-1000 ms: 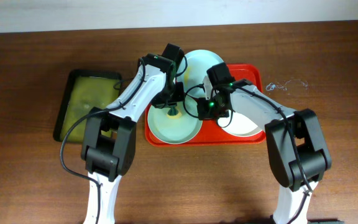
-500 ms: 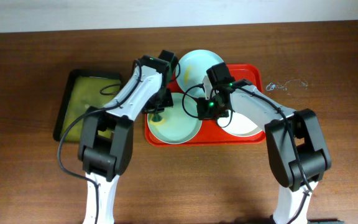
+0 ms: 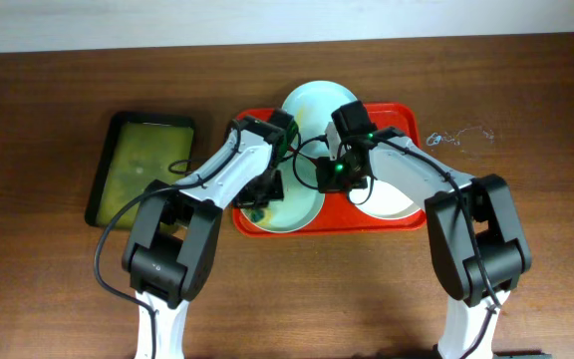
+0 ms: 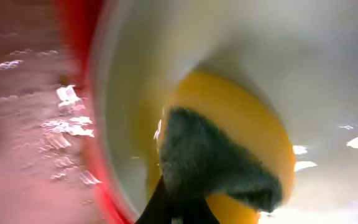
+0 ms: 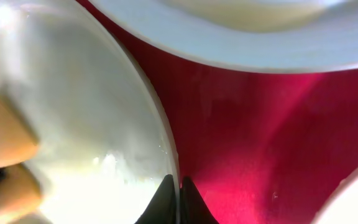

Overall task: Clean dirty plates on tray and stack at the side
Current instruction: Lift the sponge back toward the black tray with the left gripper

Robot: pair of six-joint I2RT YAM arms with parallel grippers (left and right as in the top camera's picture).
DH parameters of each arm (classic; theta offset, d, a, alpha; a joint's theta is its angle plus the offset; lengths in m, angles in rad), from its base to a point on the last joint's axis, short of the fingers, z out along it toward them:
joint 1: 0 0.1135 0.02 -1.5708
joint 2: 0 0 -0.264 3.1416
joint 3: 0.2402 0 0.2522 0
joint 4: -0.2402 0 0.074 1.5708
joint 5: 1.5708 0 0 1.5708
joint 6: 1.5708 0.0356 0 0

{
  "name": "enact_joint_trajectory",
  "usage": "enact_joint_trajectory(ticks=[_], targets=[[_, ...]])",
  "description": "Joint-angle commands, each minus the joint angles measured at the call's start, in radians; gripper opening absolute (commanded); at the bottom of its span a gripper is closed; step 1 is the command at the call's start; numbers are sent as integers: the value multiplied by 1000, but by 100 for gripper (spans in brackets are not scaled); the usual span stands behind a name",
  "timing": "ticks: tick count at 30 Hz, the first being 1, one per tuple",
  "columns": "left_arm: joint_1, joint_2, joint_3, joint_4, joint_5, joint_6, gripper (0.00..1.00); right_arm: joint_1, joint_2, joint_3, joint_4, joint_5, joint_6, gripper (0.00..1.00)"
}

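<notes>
The red tray (image 3: 407, 225) holds three plates. A pale blue-green plate (image 3: 297, 204) lies front left, another (image 3: 317, 105) leans over the back rim, and a white plate (image 3: 395, 199) lies on the right. My left gripper (image 3: 258, 206) is shut on a yellow sponge with a dark green pad (image 4: 222, 155). It presses the sponge on the front-left plate (image 4: 303, 56) near its left rim, beside the tray's rim (image 4: 79, 37). My right gripper (image 5: 178, 193) is shut on that plate's right rim (image 5: 73, 124), over the tray floor (image 5: 260, 124).
A smaller dark, green-lined tray (image 3: 143, 165) lies on the table to the left of the red tray. A thin crumpled clear scrap (image 3: 461, 135) lies to the right of the red tray. My left arm reaches over the left part of the red tray, and my right arm over its right part.
My left gripper has dragged the sponge from the back of the front-left plate towards its front-left edge. My right gripper has stayed clamped on the rim.
</notes>
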Motion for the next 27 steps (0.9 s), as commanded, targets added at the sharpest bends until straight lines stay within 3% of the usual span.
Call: enact_joint_trajectory(ticks=[1, 6, 11, 13, 18, 23, 27], targets=[[12, -113, -8, -46, -276, -65, 0, -3, 15, -5, 2, 11, -3, 4], [32, -259, -7, -2, -267, -65, 0, -3, 14, -5, 2, 4, -3, 4], [187, -325, -7, -97, -161, -32, 0, 34, -41, 9, -48, -24, -79, 4], [265, -326, -7, -149, -167, 36, 0, 108, -99, 17, -60, 100, -78, 4], [429, -326, -9, -206, -139, 95, 0, 389, -188, 217, -281, 841, -51, 4], [435, -326, -9, -232, -142, 95, 0, 431, -188, 438, -460, 1062, -56, 4], [435, -326, -9, -226, -142, 95, 0, 431, -188, 550, -472, 1328, -329, 4]])
